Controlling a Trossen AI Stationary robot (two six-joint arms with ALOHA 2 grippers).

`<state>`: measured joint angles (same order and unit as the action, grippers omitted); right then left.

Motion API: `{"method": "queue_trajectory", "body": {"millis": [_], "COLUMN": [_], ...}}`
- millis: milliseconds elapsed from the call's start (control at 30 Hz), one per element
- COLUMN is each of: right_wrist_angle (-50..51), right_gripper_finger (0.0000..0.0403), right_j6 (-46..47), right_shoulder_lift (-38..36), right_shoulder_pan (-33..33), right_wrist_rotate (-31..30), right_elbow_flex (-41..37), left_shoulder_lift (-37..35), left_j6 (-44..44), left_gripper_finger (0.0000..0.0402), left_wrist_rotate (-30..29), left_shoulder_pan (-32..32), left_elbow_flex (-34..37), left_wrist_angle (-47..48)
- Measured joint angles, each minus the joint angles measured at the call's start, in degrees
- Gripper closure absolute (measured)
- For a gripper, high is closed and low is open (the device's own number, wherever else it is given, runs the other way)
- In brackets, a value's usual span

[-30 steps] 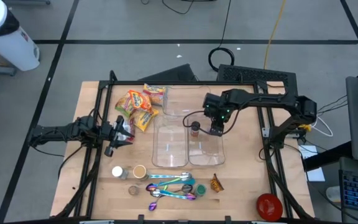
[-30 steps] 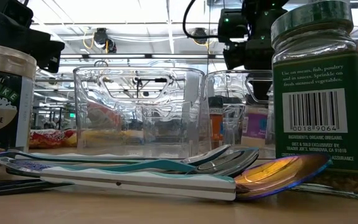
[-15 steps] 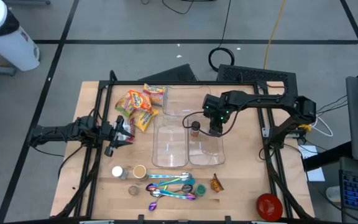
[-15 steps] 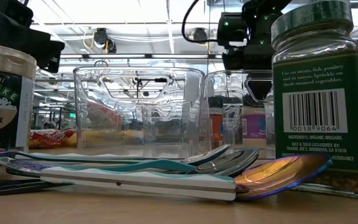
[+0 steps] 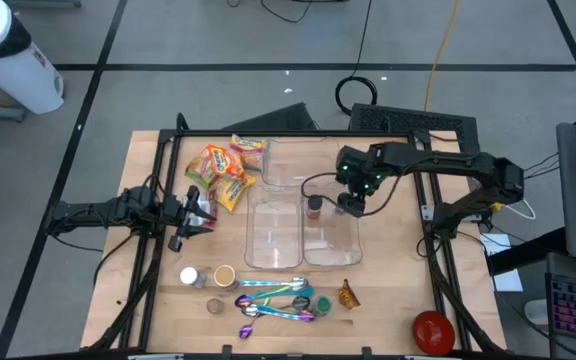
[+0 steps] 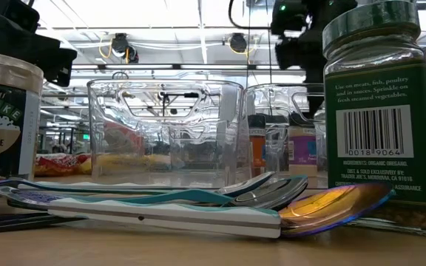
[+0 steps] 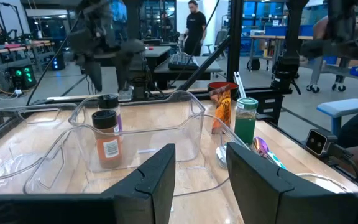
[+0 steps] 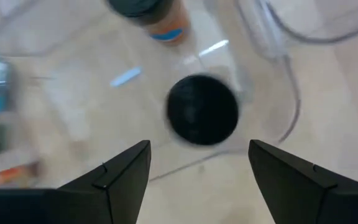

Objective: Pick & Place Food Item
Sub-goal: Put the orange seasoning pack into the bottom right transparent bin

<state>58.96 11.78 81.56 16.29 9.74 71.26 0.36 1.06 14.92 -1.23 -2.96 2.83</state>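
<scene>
The right gripper (image 5: 352, 203) hung above the far end of the right-hand clear plastic bin (image 5: 330, 240), with its fingers (image 8: 120, 174) spread apart and nothing between them. Straight below it in the wrist view sat a small jar with a round black lid (image 8: 202, 110), standing upright inside that bin, apart from the fingers. Just beside it in the same bin stood a second spice jar with an orange body and dark cap (image 5: 314, 206), also upright.

Next to that bin sat another clear plastic bin (image 5: 273, 229), and a third one (image 5: 288, 160) lay further back. Bright yellow and orange snack bags (image 5: 222, 170) were piled at the back left of the wooden table (image 5: 388, 290).

The left gripper (image 5: 197, 210) waited over at the left side of the table, fingers (image 7: 156, 177) partly open, holding nothing as far as I could tell.

Up front: a bunch of colourful spoons (image 5: 273, 300), a green-lidded glass herb jar (image 6: 377, 111), a couple of small round containers (image 5: 206, 276), and a red round thing (image 5: 432, 331) near the right corner.
</scene>
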Motion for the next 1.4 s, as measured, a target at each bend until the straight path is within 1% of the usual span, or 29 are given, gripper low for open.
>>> {"method": "queue_trajectory", "body": {"millis": [100, 167, 300, 400, 500, 600, 700, 800, 900, 967, 1000, 1033, 1100, 1167, 1233, 1300, 1367, 1400], "right_wrist_angle": [0.5, 0.6, -2.2, -10.2, -24.0, -41.1, -59.7, -80.3, -101.3, -110.8, -113.1, -113.6, -110.3, -101.9, -88.2, -72.5, -56.9, -50.0], "right_gripper_finger": [0.0138, 0.014, 0.014, 0.014, 0.014, 0.014, 0.0139, 0.0138, 0.0139, 0.014, 0.014, 0.014, 0.014, 0.014, 0.0139, 0.014, 0.014, 0.014], "right_j6": [2.8, 4.4, 5.9, 7.1, 7.0, 6.3, 3.9, 0.1, -5.2, -6.5, -6.4, -6.0, -4.6, -3.9, -3.7, -2.7, 1.4, 4.3], "right_shoulder_lift": [-4.1, -7.0, -12.9, -17.0, -21.2, -24.4, -25.7, -24.9, -21.9, -19.7, -18.8, -18.3, -17.5, -16.9, -15.6, -13.0, -9.4, -7.2], "right_shoulder_pan": [-0.3, -1.7, -8.2, -15.5, -23.4, -30.0, -35.5, -39.6, -42.3, -43.9, -44.7, -45.2, -46.4, -48.1, -49.9, -52.0, -53.5, -54.0], "right_wrist_rotate": [5.2, 5.8, 3.4, -0.8, -3.9, -3.7, -3.7, -3.7, -3.7, -3.5, -3.2, -2.2, -2.3, -6.0, -11.9, -19.4, -26.5, -28.4], "right_elbow_flex": [0.0, 0.0, 0.0, -1.5, -7.0, -15.3, -24.3, -33.5, -41.2, -44.2, -44.6, -44.4, -42.1, -37.4, -30.2, -21.7, -13.2, -9.1], "left_shoulder_lift": [0.0, 0.0, 0.0, 0.0, 0.0, 0.0, 0.0, 0.0, 0.0, 0.0, 0.0, 0.0, 0.0, 0.0, 0.0, 0.0, 0.0, 0.0], "left_j6": [0.0, 0.0, 0.0, 0.0, 0.0, 0.0, 0.0, 0.0, 0.0, 0.0, 0.0, 0.0, 0.0, 0.0, 0.0, 0.0, 0.0, 0.0], "left_gripper_finger": [0.0249, 0.0249, 0.0249, 0.0249, 0.0249, 0.0249, 0.025, 0.0249, 0.0249, 0.0249, 0.0249, 0.0249, 0.0249, 0.0249, 0.0249, 0.0249, 0.0249, 0.0249], "left_wrist_rotate": [0.0, 0.0, 0.0, 0.0, 0.0, 0.0, 0.0, 0.0, 0.0, 0.0, 0.0, 0.0, 0.0, 0.0, 0.0, 0.0, 0.0, 0.0], "left_shoulder_pan": [0.0, 0.0, 0.0, 0.0, 0.0, 0.0, 0.0, 0.0, 0.0, 0.0, 0.0, 0.0, 0.0, 0.0, 0.0, 0.0, 0.0, 0.0], "left_elbow_flex": [0.0, 0.0, 0.0, 0.0, 0.0, 0.0, 0.0, 0.0, 0.0, 0.0, 0.0, 0.0, 0.0, 0.0, 0.0, 0.0, 0.0, 0.0], "left_wrist_angle": [0.0, 0.0, 0.0, 0.0, 0.0, 0.0, 0.0, 0.0, 0.0, 0.0, 0.0, 0.0, 0.0, 0.0, 0.0, 0.0, 0.0, 0.0]}}
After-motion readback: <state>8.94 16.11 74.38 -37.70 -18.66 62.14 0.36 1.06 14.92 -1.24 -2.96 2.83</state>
